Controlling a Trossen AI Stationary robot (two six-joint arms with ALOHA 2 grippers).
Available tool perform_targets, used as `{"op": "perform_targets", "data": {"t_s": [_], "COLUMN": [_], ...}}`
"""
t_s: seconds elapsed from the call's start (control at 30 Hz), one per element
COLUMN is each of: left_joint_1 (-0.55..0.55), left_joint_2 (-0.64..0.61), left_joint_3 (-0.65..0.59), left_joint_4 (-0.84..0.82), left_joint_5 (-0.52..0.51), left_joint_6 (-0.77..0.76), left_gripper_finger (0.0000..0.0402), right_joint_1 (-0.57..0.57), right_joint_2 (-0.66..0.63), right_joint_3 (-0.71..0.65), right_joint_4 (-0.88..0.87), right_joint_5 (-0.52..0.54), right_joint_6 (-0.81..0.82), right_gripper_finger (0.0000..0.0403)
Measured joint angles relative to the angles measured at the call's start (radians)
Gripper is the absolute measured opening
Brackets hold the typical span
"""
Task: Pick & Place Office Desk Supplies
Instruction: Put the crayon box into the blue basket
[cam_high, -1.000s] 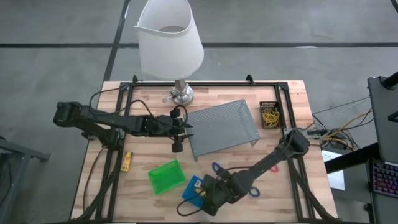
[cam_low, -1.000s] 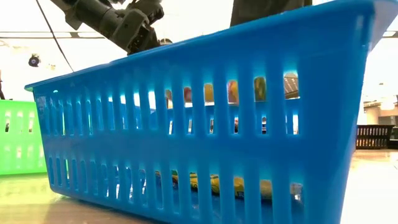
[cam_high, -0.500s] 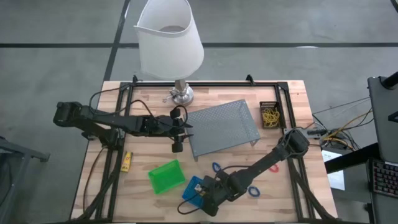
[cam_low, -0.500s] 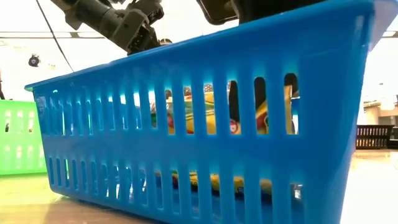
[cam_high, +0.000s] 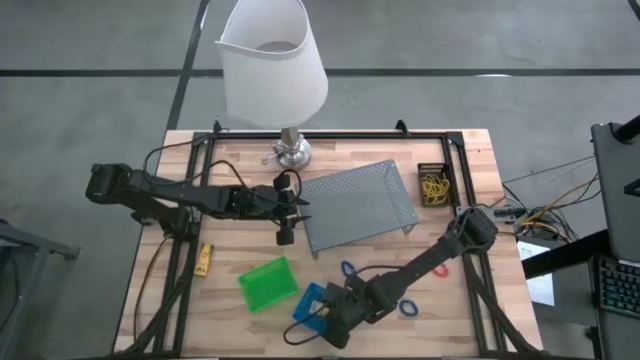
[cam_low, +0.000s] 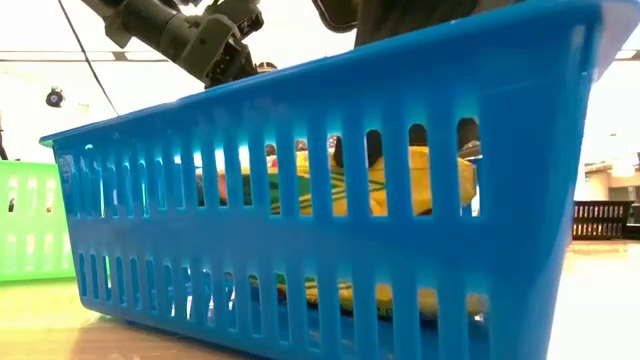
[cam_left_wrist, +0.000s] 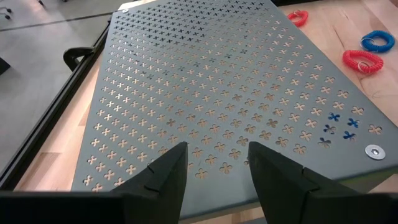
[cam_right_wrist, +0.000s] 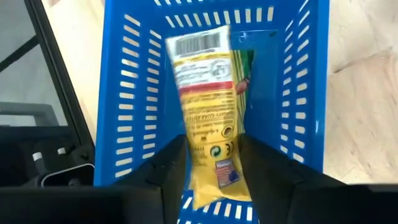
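The right claw (cam_right_wrist: 212, 163) hangs directly over the blue bin (cam_right_wrist: 124, 93) at the near edge of the surface (cam_high: 470, 170), with a yellow stick pack (cam_right_wrist: 205, 106) between its fingers and reaching forward from them into the bin. The pack's long axis runs straight out from the claw, along the bin's length, barcode end farthest away. The fingers flank the pack's near end on both sides; whether they grip it or have just let go cannot be told, though gaps beside the pack suggest the hold is slack. In the low view the pack (cam_low: 400, 180) shows through the bin's slots, partway down inside the walls, with more yellow items lying on the bin floor.

The left claw (cam_left_wrist: 214, 165) stands well away, part open and empty over the near corner of the grey mesh tray (cam_left_wrist: 217, 81). Beyond that tray lie red and blue coil loops (cam_left_wrist: 362, 60). A second yellow stick (cam_high: 204, 259) lies on the surface on the left claw's side, nearer that arm than the right. The green bin (cam_high: 267, 283) sits just beside the blue one.
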Motion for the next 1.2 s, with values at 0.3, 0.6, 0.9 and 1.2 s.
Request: {"op": "perform_targets", "data": {"t_s": [0.3,0.6,0.9,1.2], "left_joint_1": [0.000,0.000,0.000,0.000], "left_joint_2": [0.000,0.000,0.000,0.000], "left_joint_3": [0.000,0.000,0.000,0.000], "left_joint_4": [0.000,0.000,0.000,0.000], "left_joint_5": [0.000,0.000,0.000,0.000], "left_joint_6": [0.000,0.000,0.000,0.000], "left_gripper_finger": [0.0174,0.0175,0.0175,0.0175], "right_joint_1": [-0.016,-0.017,-0.016,-0.012], "right_joint_2": [-0.002,-0.012,-0.065,-0.128], "right_joint_3": [0.000,0.006,0.025,0.015], "right_joint_4": [-0.002,-0.004,-0.037,-0.028], "right_joint_5": [0.001,0.003,0.123,0.324], "right_joint_6": [-0.026,-0.038,-0.088,-0.340], "right_gripper_finger": [0.0183,0.0184,0.0185,0.0185]}}
